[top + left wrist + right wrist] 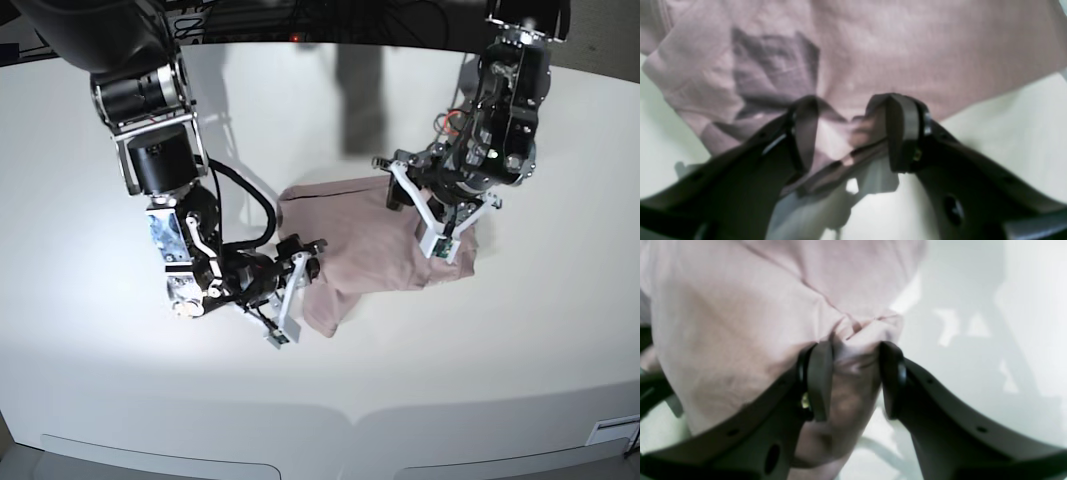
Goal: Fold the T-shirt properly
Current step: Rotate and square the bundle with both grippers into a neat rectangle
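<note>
T-shirt unprinted; jaws of both arms half-closed, each pinching its fabric.

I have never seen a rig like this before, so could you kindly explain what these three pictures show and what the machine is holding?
This is a robot with two arms working over a white table. The base view looks down on the whole scene; the other two pictures come from cameras mounted on each wrist, looking along the fingers. On the table lies a dusty pink T-shirt, partly bunched. The left gripper, on the right side of the base view, has a fold of the shirt's edge between its fingers. The right gripper, on the left side of the base view, is closed on a thick bunch of fabric at the shirt's other side.
</note>
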Action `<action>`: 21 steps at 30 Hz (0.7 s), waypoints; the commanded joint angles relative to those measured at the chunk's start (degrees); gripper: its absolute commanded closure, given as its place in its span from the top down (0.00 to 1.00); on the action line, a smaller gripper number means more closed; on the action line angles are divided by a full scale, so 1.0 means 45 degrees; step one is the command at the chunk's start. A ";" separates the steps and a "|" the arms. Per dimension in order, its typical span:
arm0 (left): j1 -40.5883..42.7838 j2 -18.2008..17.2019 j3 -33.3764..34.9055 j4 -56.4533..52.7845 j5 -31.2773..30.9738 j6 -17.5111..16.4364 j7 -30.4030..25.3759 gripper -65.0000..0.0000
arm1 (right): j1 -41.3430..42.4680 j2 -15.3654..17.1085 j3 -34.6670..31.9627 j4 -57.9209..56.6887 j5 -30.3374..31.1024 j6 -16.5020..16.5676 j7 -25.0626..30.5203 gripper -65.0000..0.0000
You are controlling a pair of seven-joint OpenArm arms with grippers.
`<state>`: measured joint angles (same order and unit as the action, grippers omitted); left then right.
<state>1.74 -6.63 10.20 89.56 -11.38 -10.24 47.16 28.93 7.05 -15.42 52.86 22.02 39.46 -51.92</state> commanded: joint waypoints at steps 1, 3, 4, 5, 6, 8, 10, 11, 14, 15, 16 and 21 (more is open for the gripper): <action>-0.0141 -0.0029 -0.0015 -0.0015 0.0486 0.0039 -0.0131 0.50 | 0.0306 -0.0024 -0.0272 0.0151 0.0117 0.0119 -0.0350 0.37; -0.0146 -0.0175 -0.0015 -0.0189 0.1054 0.0034 -0.0374 0.50 | 0.0321 0.0151 -0.0656 0.0199 0.0389 0.0119 -0.0321 0.37; -0.0136 -0.0291 -0.0015 -0.0219 0.1112 0.0034 -0.0476 0.50 | 0.0335 0.0311 -0.0758 0.0291 0.0573 0.0119 -0.0330 0.37; -0.0141 -0.0466 -0.0015 -0.0219 0.1098 0.0039 -0.0515 0.50 | 0.0345 0.0461 -0.0782 0.0374 0.0588 0.0119 -0.0393 0.37; -0.0160 -0.0627 -0.0015 -0.0219 0.1093 0.0044 -0.0573 0.50 | 0.0345 0.0646 -0.0782 0.0481 0.0583 0.0119 -0.0559 0.37; -0.0175 -0.0874 -0.0015 -0.0219 0.1083 0.0044 -0.0792 0.50 | 0.0335 0.1039 -0.0782 0.0622 0.0865 0.0119 -0.1044 0.37; -0.0175 -0.1083 -0.0015 -0.0219 0.1030 0.0044 -0.0928 0.50 | 0.0330 0.1418 -0.0782 0.0622 0.1880 0.0119 -0.1758 0.37; -0.0170 -0.1117 -0.0015 -0.0219 0.0991 0.0039 -0.0928 0.50 | 0.0311 0.1588 -0.0782 0.0622 0.2399 0.0119 -0.2030 0.37; -0.0175 -0.1112 -0.0015 -0.0243 0.1005 0.0034 -0.1054 0.50 | 0.0257 0.1846 -0.0782 0.0631 0.3337 0.0119 -0.2696 0.37; -0.0170 -0.1112 -0.0015 -0.0243 0.1001 0.0039 -0.1141 0.50 | 0.0223 0.1860 -0.0782 0.0631 0.3507 0.0119 -0.2924 0.37; -0.0170 -0.1107 -0.0015 -0.0248 0.0996 0.0039 -0.1175 0.50 | 0.0155 0.1860 -0.0782 0.0651 0.3628 0.0119 -0.3089 0.37; -0.0170 -0.1112 -0.0015 -0.0253 0.1005 0.0034 -0.1379 0.50 | -0.0578 0.1860 -0.0782 0.1083 0.3886 0.0119 -0.3172 0.37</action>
<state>1.54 -11.29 10.39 87.94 -7.27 -10.63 41.36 25.61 15.09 -18.90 57.36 39.66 39.77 -64.82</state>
